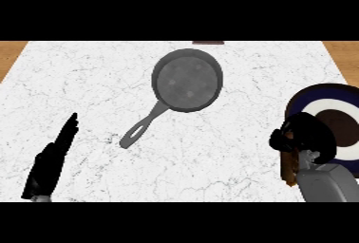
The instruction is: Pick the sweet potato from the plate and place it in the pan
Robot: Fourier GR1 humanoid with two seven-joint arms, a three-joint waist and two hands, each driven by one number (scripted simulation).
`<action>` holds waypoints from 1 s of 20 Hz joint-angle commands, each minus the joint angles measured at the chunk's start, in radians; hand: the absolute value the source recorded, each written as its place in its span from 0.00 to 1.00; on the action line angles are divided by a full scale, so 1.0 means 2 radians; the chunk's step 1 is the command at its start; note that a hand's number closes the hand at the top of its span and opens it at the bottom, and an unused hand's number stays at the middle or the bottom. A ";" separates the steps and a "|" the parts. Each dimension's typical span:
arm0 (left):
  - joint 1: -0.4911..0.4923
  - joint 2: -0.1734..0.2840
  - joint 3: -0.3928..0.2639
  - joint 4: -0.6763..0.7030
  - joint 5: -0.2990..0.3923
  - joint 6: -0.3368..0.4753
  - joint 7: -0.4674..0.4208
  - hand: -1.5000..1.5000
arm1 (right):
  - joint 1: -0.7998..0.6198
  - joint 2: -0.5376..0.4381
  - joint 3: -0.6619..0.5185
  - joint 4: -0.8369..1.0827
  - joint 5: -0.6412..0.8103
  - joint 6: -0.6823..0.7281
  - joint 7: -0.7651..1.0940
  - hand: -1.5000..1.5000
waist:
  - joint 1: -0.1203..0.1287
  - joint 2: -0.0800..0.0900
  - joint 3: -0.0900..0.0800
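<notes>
White veined marble counter (231, 156) spreads wide, a dark round cast-iron pan (187, 79) at its far middle, handle pointing near-left, and a navy-and-white ringed plate (336, 102) at right. Curled right hand (303, 136) holds the brown, oblong sweet potato (290, 167) by the plate's near-left rim; it should carry it left, level over the pan. Left hand (51, 159) rests open, near left.

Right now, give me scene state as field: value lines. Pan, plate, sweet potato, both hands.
pan: grey, on the marble counter, nothing in it, handle pointing toward lower left
plate: dark blue and white rings, at the right edge, partly cut off
sweet potato: brown, mostly hidden under the right hand, at the plate's near-left rim
right hand: fingers curled round the sweet potato
left hand: open, fingers straight, resting at lower left, touching nothing
task status: sweet potato not yet in pan
</notes>
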 commanded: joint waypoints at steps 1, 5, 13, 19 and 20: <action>0.012 0.004 0.005 0.003 0.003 -0.005 -0.010 0.50 | -0.002 -0.023 0.032 -0.083 0.096 -0.061 0.023 1.00 | 0.000 -0.001 0.000; -0.004 -0.017 -0.022 -0.006 -0.019 0.010 0.002 0.50 | -0.076 -0.013 0.069 -0.098 0.169 -0.084 0.018 1.00 | 0.012 0.003 0.001; -0.007 -0.014 -0.014 -0.005 -0.018 -0.005 0.003 0.50 | -0.232 0.053 0.040 0.027 0.179 -0.103 -0.015 1.00 | 0.021 0.006 0.001; -0.023 -0.002 0.001 0.009 -0.018 -0.016 -0.001 0.50 | -0.327 0.095 -0.023 0.189 0.135 -0.166 -0.070 1.00 | 0.023 0.009 0.001; -0.057 -0.014 -0.003 0.005 -0.012 -0.015 0.040 0.50 | -0.334 0.113 -0.016 0.216 0.145 -0.189 -0.068 1.00 | 0.022 0.009 0.001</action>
